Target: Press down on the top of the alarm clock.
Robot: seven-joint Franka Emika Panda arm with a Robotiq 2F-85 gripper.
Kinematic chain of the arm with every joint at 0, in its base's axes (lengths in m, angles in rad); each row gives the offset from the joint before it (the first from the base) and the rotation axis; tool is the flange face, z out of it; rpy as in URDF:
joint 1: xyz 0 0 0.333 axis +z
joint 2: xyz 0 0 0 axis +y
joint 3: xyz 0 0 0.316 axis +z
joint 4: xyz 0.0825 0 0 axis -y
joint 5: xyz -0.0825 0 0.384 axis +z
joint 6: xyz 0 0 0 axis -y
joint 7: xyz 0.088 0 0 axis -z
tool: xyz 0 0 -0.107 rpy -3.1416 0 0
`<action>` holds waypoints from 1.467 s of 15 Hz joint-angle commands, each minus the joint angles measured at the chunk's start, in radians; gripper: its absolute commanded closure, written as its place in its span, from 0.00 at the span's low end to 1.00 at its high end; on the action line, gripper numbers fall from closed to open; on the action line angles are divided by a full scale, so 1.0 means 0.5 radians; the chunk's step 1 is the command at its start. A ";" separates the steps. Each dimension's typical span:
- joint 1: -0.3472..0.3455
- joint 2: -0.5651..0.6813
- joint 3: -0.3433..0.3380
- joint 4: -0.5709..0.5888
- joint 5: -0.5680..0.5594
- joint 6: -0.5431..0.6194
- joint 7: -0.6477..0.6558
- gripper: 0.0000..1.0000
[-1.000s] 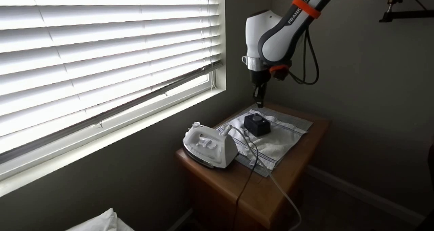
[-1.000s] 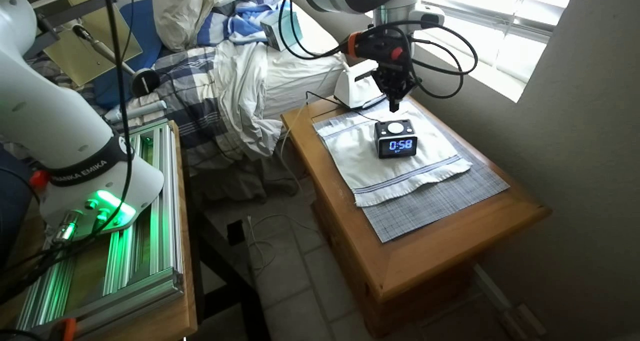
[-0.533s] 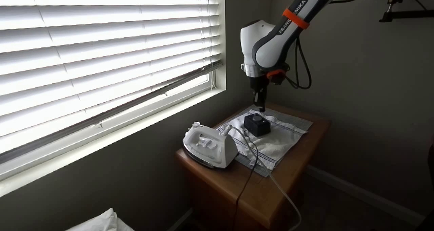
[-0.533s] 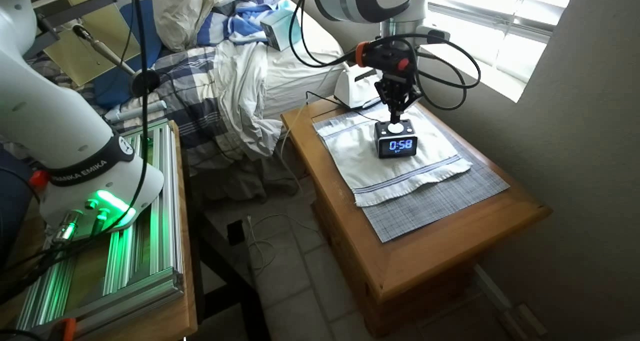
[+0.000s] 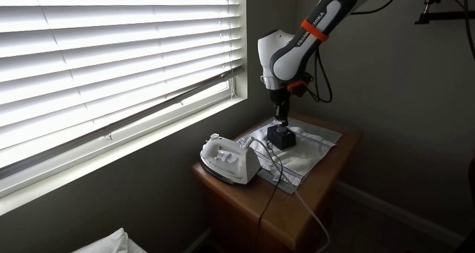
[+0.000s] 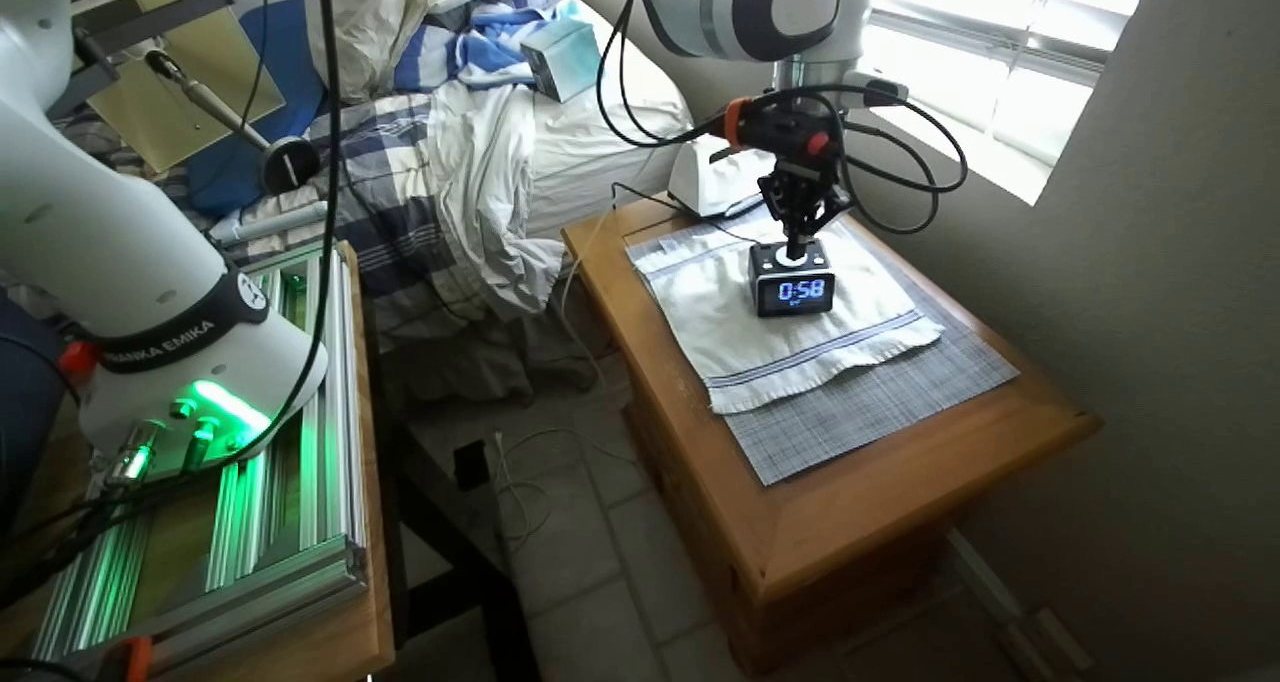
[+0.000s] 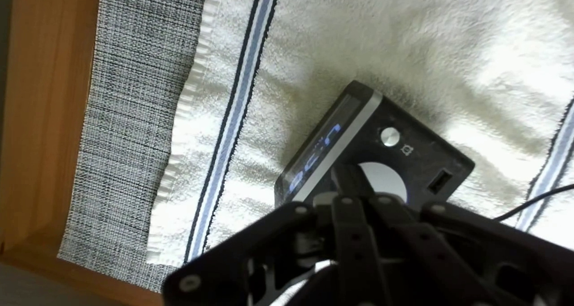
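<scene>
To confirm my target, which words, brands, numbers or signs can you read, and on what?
"0:58": lit blue display of the black, box-shaped alarm clock.
Small round sign: clock's top, beside round silver button.
"FRANK" / "EMIKA": white-and-black robot arm, orange band between.
"RANKA EMIKA": black ring on white robot base; first letter unclear.
Too small: mark below the time, ring's round badge.

The white-and-black arm, upper right in an exterior view, is circled by an orange band; the gripper is coloured black.

alarm clock: black | towel: white, blue-striped | iron: white | placemat: grey
</scene>
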 commanded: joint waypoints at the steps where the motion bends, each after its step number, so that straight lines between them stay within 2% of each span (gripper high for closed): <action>1: 0.013 0.096 -0.017 0.139 0.016 -0.091 0.016 1.00; 11: 0.009 0.159 -0.012 0.231 0.018 -0.170 0.006 1.00; 22: 0.048 0.165 -0.006 0.237 -0.006 -0.138 0.006 1.00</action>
